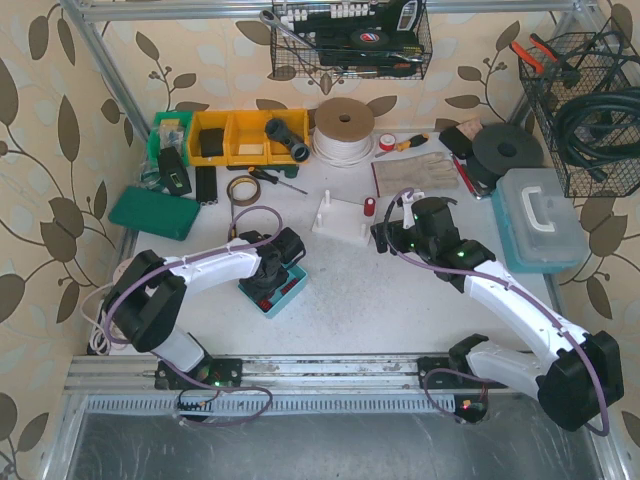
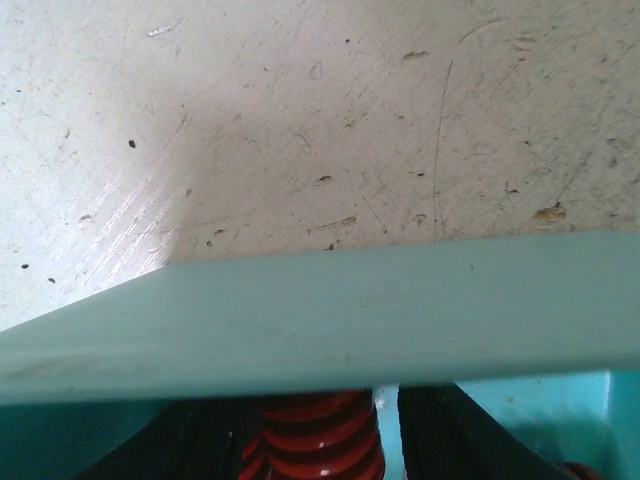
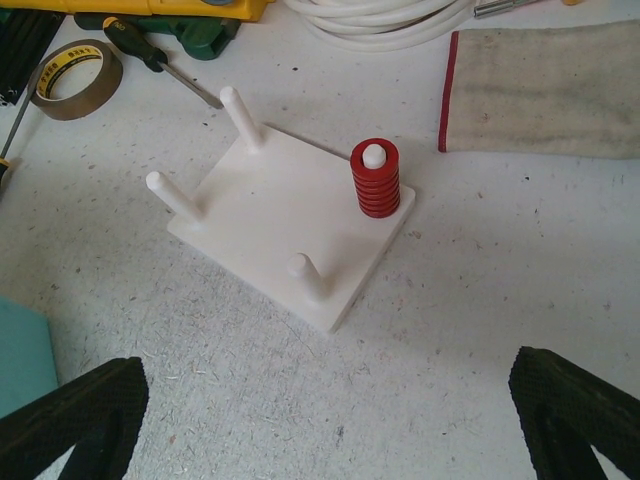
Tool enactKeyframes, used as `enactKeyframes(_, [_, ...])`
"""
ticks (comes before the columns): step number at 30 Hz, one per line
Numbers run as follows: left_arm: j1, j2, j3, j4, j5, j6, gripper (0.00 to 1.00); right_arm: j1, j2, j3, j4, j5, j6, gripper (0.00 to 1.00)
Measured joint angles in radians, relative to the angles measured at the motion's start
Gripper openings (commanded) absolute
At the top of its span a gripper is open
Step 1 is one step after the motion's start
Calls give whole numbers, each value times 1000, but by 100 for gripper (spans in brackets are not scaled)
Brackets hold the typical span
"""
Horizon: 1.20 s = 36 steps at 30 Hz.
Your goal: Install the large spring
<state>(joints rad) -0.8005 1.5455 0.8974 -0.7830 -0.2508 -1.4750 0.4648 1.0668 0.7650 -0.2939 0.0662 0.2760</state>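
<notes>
My left gripper (image 1: 268, 283) reaches into a teal tray (image 1: 294, 295). In the left wrist view its black fingers (image 2: 470, 440) stand close on either side of a red coil spring (image 2: 315, 440), behind the tray's wall (image 2: 350, 310); only the spring's top shows. A white peg board (image 1: 345, 222) with several upright pegs lies mid-table. Another red spring (image 1: 370, 206) sits on its far right peg, also seen in the right wrist view (image 3: 375, 180) on the board (image 3: 290, 220). My right gripper (image 1: 392, 238) is wide open and empty, just right of the board, over bare table (image 3: 325, 420).
A tape roll (image 3: 78, 65), a screwdriver (image 3: 160, 60) and a work glove (image 3: 545, 90) lie behind the board. A white hose coil (image 1: 343, 130) and yellow bins (image 1: 240, 137) stand at the back. A clear-blue case (image 1: 540, 215) is right, a green pad (image 1: 155, 212) left.
</notes>
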Motion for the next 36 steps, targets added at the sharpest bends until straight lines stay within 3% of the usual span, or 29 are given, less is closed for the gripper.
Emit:
enactKeyframes(8, [0, 80, 3, 61, 0, 0, 42, 0, 0, 0, 0, 6, 0, 97])
enactKeyframes(18, [0, 106, 37, 84, -3, 29, 28, 0, 0, 0, 0, 8, 0, 97])
enactKeyframes(29, [0, 113, 37, 90, -7, 30, 40, 0, 0, 0, 0, 13, 0, 97])
enactKeyframes(36, [0, 124, 47, 83, -11, 35, 25, 0, 0, 0, 0, 13, 0, 97])
